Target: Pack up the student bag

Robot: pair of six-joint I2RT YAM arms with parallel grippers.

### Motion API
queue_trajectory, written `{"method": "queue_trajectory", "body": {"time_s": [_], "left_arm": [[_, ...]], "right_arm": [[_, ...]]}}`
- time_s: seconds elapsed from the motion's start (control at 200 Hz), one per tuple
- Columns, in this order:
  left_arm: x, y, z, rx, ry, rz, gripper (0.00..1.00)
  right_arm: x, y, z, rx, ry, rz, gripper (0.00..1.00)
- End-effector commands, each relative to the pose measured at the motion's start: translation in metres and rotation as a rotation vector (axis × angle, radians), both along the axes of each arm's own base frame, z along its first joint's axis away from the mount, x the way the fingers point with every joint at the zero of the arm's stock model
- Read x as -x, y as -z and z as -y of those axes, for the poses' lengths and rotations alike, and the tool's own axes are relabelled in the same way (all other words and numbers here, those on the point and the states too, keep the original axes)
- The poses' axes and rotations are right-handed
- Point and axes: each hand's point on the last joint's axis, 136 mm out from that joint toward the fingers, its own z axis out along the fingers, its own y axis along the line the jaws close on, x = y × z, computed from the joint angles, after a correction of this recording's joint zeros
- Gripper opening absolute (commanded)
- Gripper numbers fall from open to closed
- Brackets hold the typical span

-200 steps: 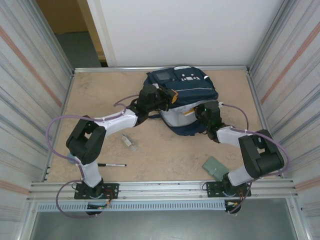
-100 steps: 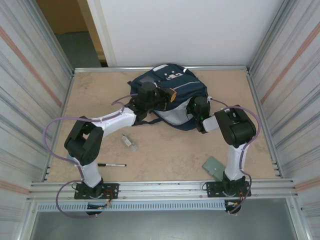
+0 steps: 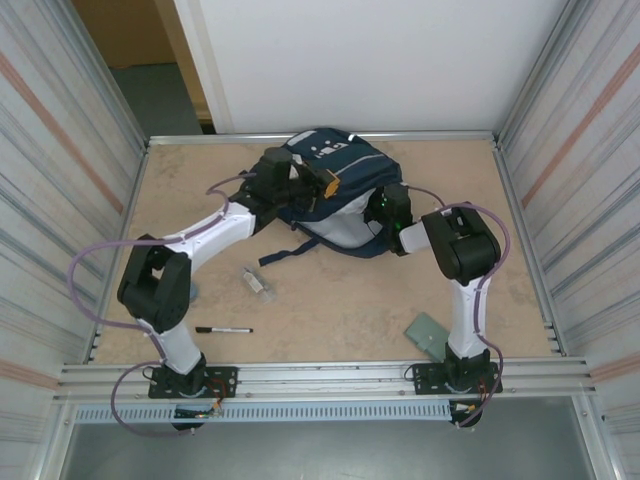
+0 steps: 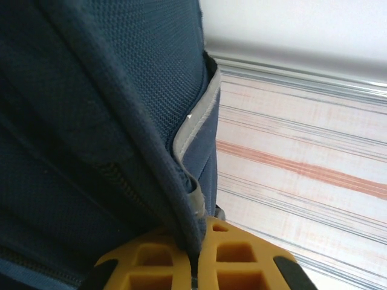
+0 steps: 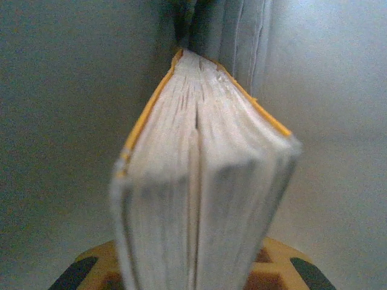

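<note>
the student bag [image 3: 345,172] lies at the far middle of the worktop [image 3: 330,305], close to the back wall. its navy top faces up and a pale grey part is turned toward me.

my left arm stretches out to its left side. my left claw [image 3: 322,182] is pinched together on the bag's edge. from my left wrist i see a fold of navy mesh fabric with a grey trim [image 4: 197,124] running down into the narrow gap between my orange fingers [image 4: 239,263], which clamp it tight.

my right arm bends in from the right, and my right claw [image 3: 386,212] sits at the bag's near right side, against the pale part. from my right wrist i see a book [image 5: 199,163] clamped between my fingers. its pale page edges face me and a thin yellow cover line runs along each side. it points away from me into a space walled with soft grey lining [image 5: 60,96]. i cannot tell how far in it reaches.

a dark strap [image 3: 288,251] trails from the bag toward me. nearer my bases, a small clear object [image 3: 256,281] and a black pen [image 3: 224,329] lie on the left, well apart from the bag. a flat grey-green piece [image 3: 430,335] lies just beside my right arm's base.
</note>
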Motion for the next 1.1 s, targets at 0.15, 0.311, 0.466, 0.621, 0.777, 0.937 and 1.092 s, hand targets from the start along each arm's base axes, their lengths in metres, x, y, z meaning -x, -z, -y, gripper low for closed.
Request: {"method": "queue_trajectory", "body": {"time_s": [0.15, 0.311, 0.466, 0.621, 0.777, 0.937, 1.092], "left_arm": [[0.037, -0.090, 0.011, 0.143, 0.287, 0.158, 0.00], [0.044, -0.091, 0.013, 0.133, 0.347, 0.151, 0.00], [0.045, -0.090, 0.008, 0.125, 0.339, 0.150, 0.00], [0.048, -0.088, 0.005, 0.129, 0.347, 0.145, 0.00], [0.041, -0.081, -0.009, 0.100, 0.296, 0.159, 0.00], [0.031, -0.065, -0.027, 0.051, 0.248, 0.150, 0.00], [0.024, -0.052, -0.044, 0.016, 0.162, 0.145, 0.00]], "right_arm": [[-0.022, -0.032, -0.022, -0.057, -0.113, 0.054, 0.08], [-0.025, -0.027, -0.032, -0.017, -0.141, 0.033, 0.12], [-0.030, -0.011, -0.034, -0.005, -0.142, -0.002, 0.14], [-0.029, -0.002, -0.029, 0.008, -0.157, -0.026, 0.26], [-0.025, -0.012, -0.019, 0.026, -0.164, -0.023, 0.39], [-0.012, -0.020, 0.000, 0.070, -0.151, -0.072, 0.49], [0.010, -0.026, 0.016, 0.082, -0.152, -0.133, 0.54]]}}
